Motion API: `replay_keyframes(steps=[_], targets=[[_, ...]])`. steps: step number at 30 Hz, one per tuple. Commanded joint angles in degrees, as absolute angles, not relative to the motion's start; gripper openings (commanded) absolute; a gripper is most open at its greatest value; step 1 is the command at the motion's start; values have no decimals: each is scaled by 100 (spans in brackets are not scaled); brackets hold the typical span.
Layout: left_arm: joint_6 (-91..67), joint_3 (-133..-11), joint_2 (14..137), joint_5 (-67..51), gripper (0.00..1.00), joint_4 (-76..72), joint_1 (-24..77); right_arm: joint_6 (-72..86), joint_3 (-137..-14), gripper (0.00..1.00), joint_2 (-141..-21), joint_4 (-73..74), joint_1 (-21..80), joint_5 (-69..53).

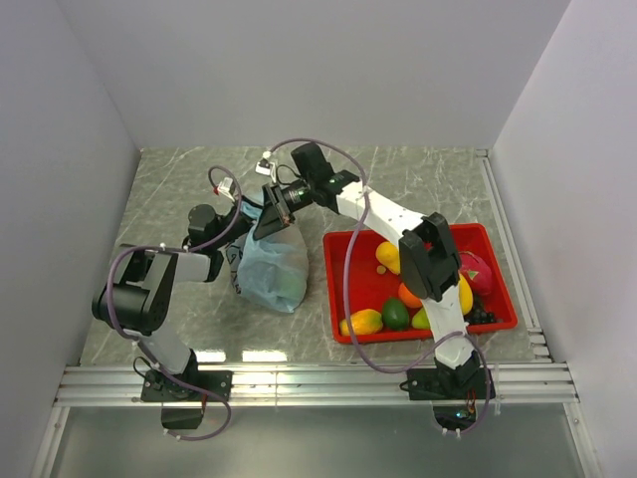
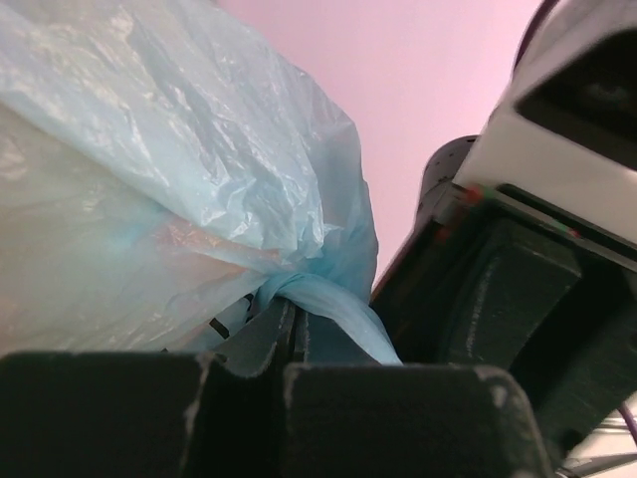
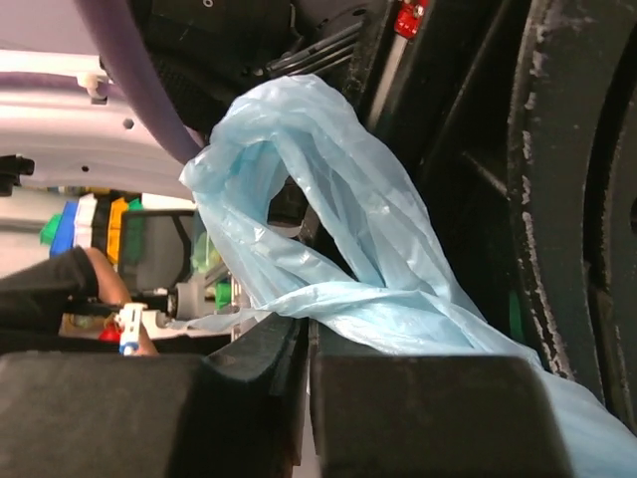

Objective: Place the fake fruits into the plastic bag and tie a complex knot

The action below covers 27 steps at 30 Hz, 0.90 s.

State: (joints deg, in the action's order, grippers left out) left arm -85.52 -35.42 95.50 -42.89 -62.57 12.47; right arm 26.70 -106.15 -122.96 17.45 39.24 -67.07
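Clamping the plastic bag (image 1: 274, 269), left end effector (image 2: 294, 337) and right end effector (image 3: 307, 341) are closed; red tray (image 1: 473, 228) lies at three o'clock.

The right gripper (image 3: 305, 351), jaws closed, pinches the plastic bag (image 3: 338, 209).

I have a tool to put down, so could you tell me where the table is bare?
Bare table runs along the back wall, widest beyond the red tray. Crowded: the narrow gap between plastic bag and tray.
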Motion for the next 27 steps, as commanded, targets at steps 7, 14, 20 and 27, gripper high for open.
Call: replay_keyframes(steps=[7,14,20,27], targets=[[-8613,-3665,9369,-4588,0,-6846,1380,317,-11418,55,-12280,3787,3702,-5406],[-8710,-3647,9431,-4605,0,-6934,1380,-449,-11076,66,-11348,4492,3262,-5545],[-8719,-3691,9501,-4597,0,-6978,1380,331,-10091,53,-10767,3377,2831,-5748],[-8727,-3683,9518,-4597,0,-6996,1380,1124,-9493,35,-10529,2154,2637,-4819]])
